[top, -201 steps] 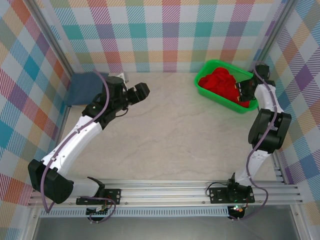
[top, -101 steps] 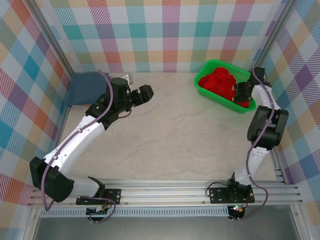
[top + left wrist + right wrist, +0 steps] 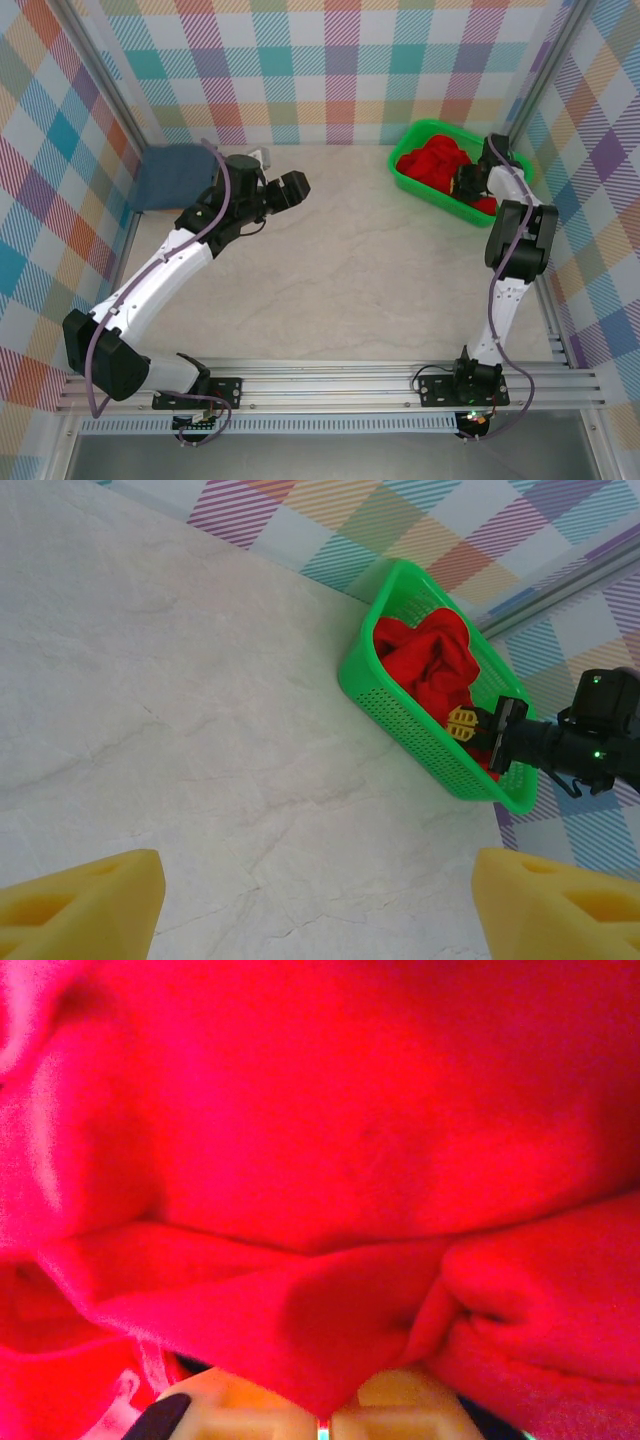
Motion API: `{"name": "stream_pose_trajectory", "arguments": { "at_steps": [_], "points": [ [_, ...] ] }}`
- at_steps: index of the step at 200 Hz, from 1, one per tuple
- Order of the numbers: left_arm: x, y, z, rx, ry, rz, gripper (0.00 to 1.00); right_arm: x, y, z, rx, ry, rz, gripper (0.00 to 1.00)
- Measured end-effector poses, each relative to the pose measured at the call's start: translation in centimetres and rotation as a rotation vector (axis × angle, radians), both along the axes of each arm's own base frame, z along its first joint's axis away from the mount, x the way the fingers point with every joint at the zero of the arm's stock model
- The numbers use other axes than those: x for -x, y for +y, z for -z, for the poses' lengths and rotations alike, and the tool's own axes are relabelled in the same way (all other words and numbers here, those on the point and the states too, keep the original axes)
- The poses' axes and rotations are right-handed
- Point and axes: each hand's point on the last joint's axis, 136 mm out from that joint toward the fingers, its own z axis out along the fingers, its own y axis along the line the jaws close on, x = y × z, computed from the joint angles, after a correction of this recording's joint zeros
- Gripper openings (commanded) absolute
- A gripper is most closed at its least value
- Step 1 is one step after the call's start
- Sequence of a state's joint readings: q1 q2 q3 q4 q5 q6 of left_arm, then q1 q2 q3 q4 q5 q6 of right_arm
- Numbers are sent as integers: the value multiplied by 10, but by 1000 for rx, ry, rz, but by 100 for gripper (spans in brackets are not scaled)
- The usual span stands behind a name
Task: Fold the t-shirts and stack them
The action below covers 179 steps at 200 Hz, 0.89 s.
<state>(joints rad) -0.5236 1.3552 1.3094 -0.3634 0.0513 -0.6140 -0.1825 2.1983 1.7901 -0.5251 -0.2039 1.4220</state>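
**Base:** Right side, what have you got?

**Me:** From overhead, the right gripper (image 3: 466, 182) is down inside the green basket (image 3: 428, 194), at the table's 1 o'clock corner. On the wrist view its pads are closed together, clamped on a fold of the red t-shirt (image 3: 350, 1160). The fold's tip runs into the seam between them. The rest of that tee is a crumpled heap, cut off on every side of the frame. There's a pale patch at 7 o'clock of that frame, and I can't make out what it is.

**Base:** And the left?

**Me:** The left gripper (image 3: 290, 186) hangs over bare table (image 3: 350, 270) towards 11 o'clock, jaws wide apart. Its yellow pads (image 3: 85, 900) are clipped by the bottom edge of its own camera. The slate-blue t-shirt (image 3: 170, 176) lies at 10 o'clock against the wall. The arm covers its right edge, and I can't tell how it's folded.
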Motion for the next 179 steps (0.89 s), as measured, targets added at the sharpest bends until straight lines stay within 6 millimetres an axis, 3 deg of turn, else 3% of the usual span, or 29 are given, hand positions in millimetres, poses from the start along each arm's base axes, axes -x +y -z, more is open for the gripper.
{"name": "stream_pose_trajectory", "arguments": {
  "at_steps": [32,58,101,127,159,179],
  "points": [
    [0,0,0,-2,2,0,79,-9,-9,-26,83,-76,-26,0],
    [0,0,-3,1,-4,0,79,-11,-14,-76,172,-189,-66,0],
    [-3,-1,-6,4,-9,0,78,-6,-13,-186,311,-456,-131,0],
    [-4,0,-4,-2,-8,-9,78,-7,1,-253,393,-665,-194,0],
    [-5,1,-7,-5,-14,-19,78,-8,39,-340,453,-934,-297,0],
    [-7,3,-9,-9,-23,-32,78,4,71,-414,467,-1129,-354,0]
  ]
}}
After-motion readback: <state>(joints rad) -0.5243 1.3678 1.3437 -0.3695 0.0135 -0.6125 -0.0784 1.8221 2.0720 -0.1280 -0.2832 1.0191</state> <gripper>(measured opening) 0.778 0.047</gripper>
